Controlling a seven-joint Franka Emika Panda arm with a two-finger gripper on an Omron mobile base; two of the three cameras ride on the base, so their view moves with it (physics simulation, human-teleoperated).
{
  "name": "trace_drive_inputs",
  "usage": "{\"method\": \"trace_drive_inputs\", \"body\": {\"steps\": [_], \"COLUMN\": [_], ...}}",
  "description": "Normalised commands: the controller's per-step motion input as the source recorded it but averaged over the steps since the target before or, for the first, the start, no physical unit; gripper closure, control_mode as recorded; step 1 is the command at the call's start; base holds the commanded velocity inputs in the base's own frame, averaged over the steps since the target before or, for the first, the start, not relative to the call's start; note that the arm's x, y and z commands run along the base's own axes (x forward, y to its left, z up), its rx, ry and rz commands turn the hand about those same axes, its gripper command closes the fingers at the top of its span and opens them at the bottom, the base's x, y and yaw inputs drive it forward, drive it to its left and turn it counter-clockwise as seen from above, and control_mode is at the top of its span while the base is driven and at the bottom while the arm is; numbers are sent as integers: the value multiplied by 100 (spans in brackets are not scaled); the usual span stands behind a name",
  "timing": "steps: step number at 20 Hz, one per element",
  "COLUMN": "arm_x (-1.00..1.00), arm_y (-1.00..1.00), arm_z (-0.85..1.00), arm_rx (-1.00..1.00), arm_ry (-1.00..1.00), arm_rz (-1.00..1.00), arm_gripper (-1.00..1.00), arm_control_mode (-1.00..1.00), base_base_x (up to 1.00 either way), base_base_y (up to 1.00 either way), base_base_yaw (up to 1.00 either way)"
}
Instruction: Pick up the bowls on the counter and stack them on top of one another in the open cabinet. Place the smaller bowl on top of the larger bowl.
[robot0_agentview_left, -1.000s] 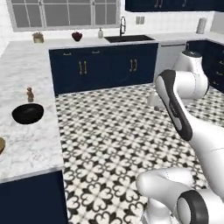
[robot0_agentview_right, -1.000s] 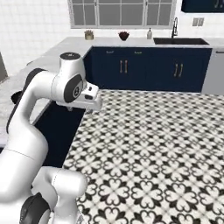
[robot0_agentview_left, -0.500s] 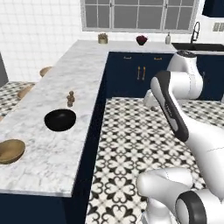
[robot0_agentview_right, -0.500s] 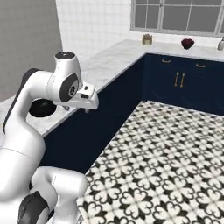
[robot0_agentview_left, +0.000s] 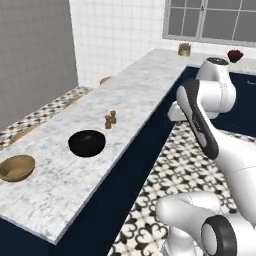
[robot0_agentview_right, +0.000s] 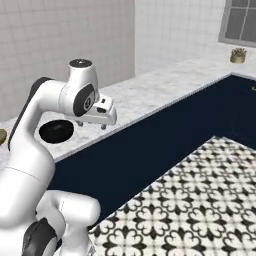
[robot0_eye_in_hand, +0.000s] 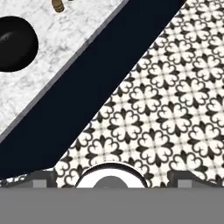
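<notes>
The larger bowl, glossy black, sits on the marble counter near its front edge. The smaller tan wooden bowl lies to its left along the counter. In the right base view the black bowl shows partly behind my arm. My gripper hangs open and empty over the floor, just off the counter's front edge and to the right of the black bowl. The hand view looks down at the black bowl in its upper left, with my fingertips wide apart. The open cabinet is out of view.
Two small brown shakers stand just behind the black bowl. A potted plant and a dark red flower pot sit at the counter's far end under the window. Patterned floor tiles stretch right of the navy counter base.
The whole picture has shifted as the base moved: the counter with both bowls now lies closer and more central. The gripper has stayed open and empty.
</notes>
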Motion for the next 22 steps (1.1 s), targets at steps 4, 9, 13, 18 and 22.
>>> {"method": "trace_drive_inputs", "body": {"steps": [4, 9, 13, 18, 22], "arm_x": [0, 0, 0, 0, 0], "arm_y": [0, 0, 0, 0, 0], "arm_z": [0, 0, 0, 0, 0], "arm_rx": [0, 0, 0, 0, 0], "arm_ry": [0, 0, 0, 0, 0], "arm_rz": [0, 0, 0, 0, 0], "arm_gripper": [-100, -100, -100, -100, -100], "arm_control_mode": [100, 100, 100, 100, 100], "base_base_x": [24, 25, 66, 72, 60], "base_base_y": [-15, -9, -40, -59, -27], "base_base_yaw": [83, 85, 68, 40, 29]}}
